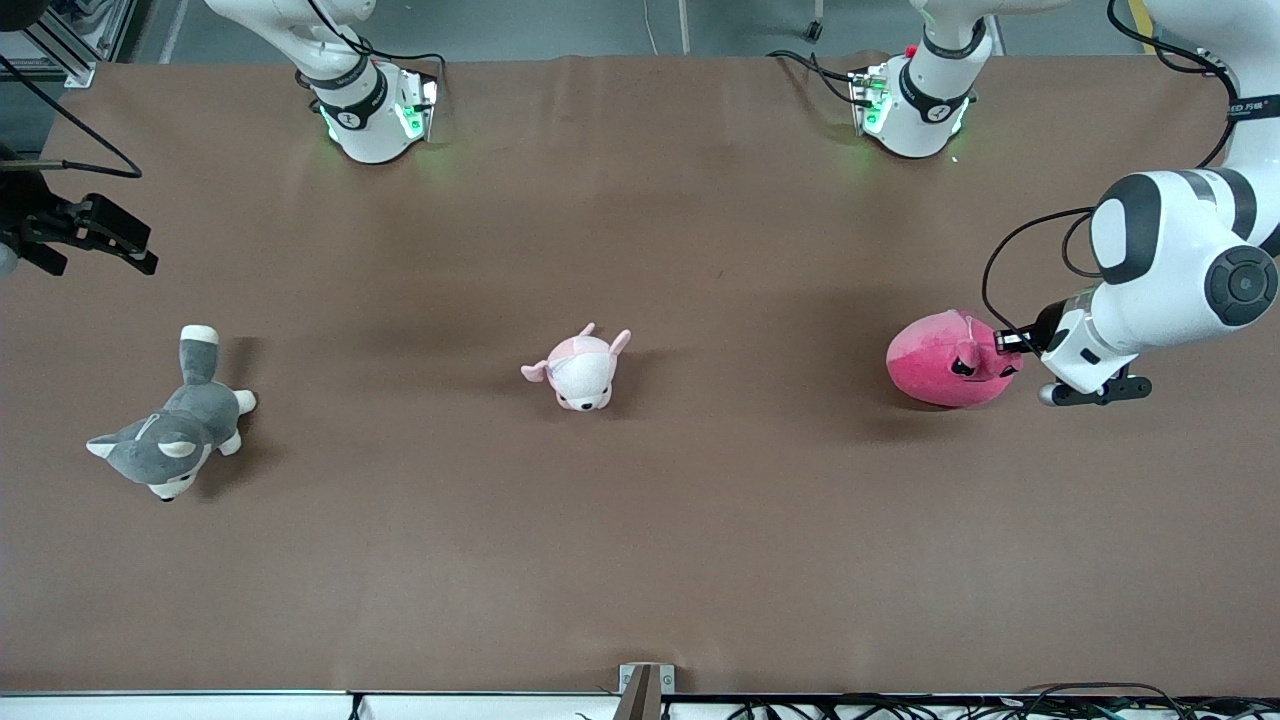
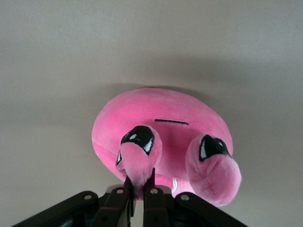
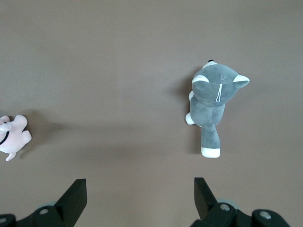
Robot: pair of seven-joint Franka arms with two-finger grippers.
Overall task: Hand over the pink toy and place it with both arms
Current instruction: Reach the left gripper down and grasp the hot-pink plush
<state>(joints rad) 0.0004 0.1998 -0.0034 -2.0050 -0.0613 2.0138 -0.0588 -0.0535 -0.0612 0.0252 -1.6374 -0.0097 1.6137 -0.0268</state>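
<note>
The pink toy point(image 1: 945, 360) is a round hot-pink plush with a paler patch, at the left arm's end of the table. In the left wrist view the toy point(image 2: 161, 123) shows its angry black eyes and two stalk bumps. My left gripper point(image 1: 1005, 345) is shut on one stalk bump, and its jaws pinch the plush in the left wrist view point(image 2: 140, 178). I cannot tell whether the toy rests on the table or hangs just above it. My right gripper point(image 1: 95, 235) is open and empty, up over the right arm's end of the table; in its own view point(image 3: 138, 185) bare table shows between its fingers.
A small pale-pink-and-white plush point(image 1: 580, 370) lies mid-table and also shows in the right wrist view point(image 3: 12, 135). A grey-and-white husky plush point(image 1: 170, 430) lies toward the right arm's end and shows in that view too point(image 3: 213, 101). The brown table point(image 1: 700, 560) is bare nearer the front camera.
</note>
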